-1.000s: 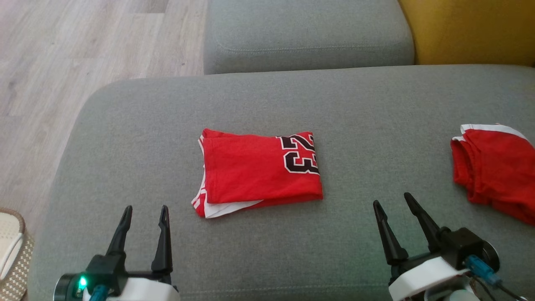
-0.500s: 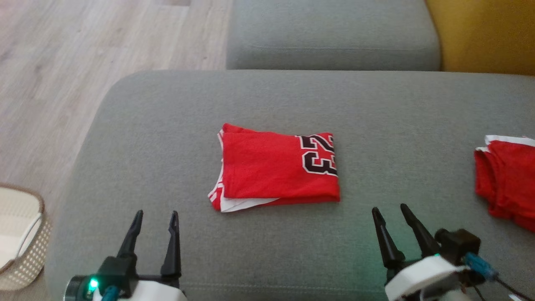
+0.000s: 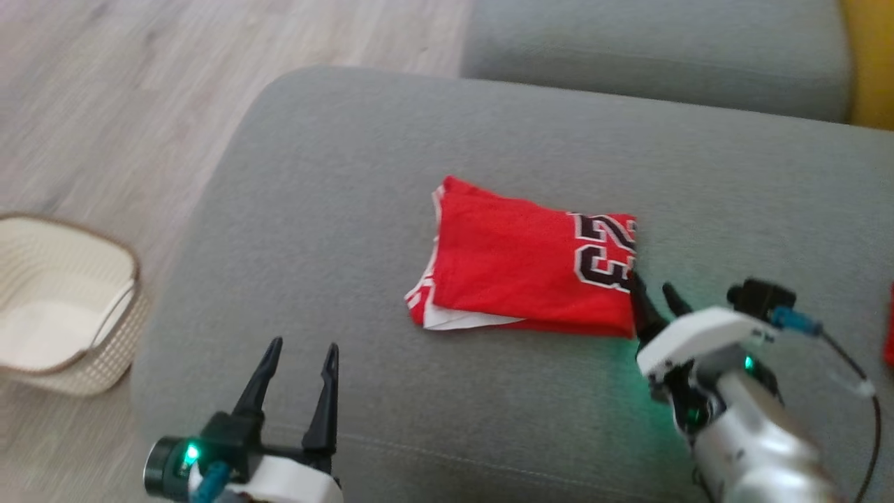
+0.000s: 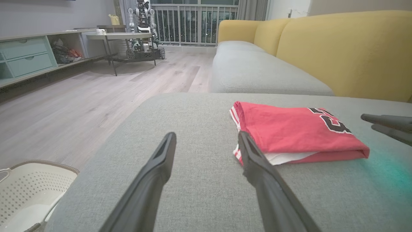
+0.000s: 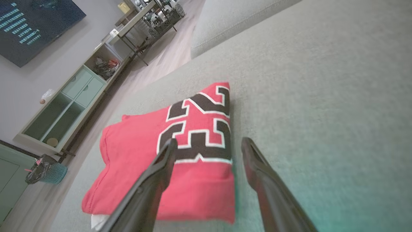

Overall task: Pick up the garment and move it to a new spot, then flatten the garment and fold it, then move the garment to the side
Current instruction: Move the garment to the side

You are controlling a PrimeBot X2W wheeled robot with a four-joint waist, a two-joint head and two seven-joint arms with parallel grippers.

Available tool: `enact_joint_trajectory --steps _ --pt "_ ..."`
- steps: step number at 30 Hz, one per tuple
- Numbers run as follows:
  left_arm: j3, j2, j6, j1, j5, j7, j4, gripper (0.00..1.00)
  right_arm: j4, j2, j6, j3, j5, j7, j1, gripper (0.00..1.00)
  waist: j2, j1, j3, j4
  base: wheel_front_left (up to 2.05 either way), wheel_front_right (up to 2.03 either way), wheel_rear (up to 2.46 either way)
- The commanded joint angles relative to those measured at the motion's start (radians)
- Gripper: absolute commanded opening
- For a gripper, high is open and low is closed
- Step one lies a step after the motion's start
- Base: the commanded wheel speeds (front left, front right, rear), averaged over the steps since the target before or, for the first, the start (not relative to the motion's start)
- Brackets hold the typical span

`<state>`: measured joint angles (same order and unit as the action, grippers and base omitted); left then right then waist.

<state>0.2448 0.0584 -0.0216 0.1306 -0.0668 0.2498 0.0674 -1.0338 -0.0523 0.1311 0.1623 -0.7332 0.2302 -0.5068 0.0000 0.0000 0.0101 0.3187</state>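
both arms reach low, claws spread and empty: right gripper (image 3: 651, 292) at the right edge of the folded red jersey (image 3: 520, 269), left gripper (image 3: 304, 347) near-left, apart.

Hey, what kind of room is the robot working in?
Probably a home living room: a grey and yellow sofa, a TV on the wall, a low cabinet and a wood floor.

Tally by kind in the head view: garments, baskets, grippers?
Folded red jersey: 1
White perforated basket: 1
Grippers, both open: 2 (left gripper, right gripper)
Total: 4, leaving out the red sliver at the right edge, too little to identify.
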Motion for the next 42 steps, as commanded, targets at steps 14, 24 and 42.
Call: enact_joint_trajectory --steps 14,24,42 --pt "-0.045 -0.008 -0.004 -0.064 -0.056 0.012 -0.015 1.0 -0.246 -0.002 0.0 -0.028 0.064 0.027 -0.167 0.0 0.0 0.0 0.052 0.073 0.0 0.0 0.0" --pt "-0.051 -0.008 -0.008 -0.054 -0.045 0.012 -0.029 1.0 -0.21 -0.039 0.0 -0.054 0.185 0.031 -0.212 0.0 0.0 0.0 0.043 -0.041 0.0 0.0 0.0" --pt "-0.057 -0.008 -0.005 -0.053 -0.032 0.012 -0.059 1.0 -0.053 -0.161 0.0 -0.371 0.646 0.029 -0.246 0.0 0.0 0.0 0.043 -0.311 0.0 0.0 0.0"
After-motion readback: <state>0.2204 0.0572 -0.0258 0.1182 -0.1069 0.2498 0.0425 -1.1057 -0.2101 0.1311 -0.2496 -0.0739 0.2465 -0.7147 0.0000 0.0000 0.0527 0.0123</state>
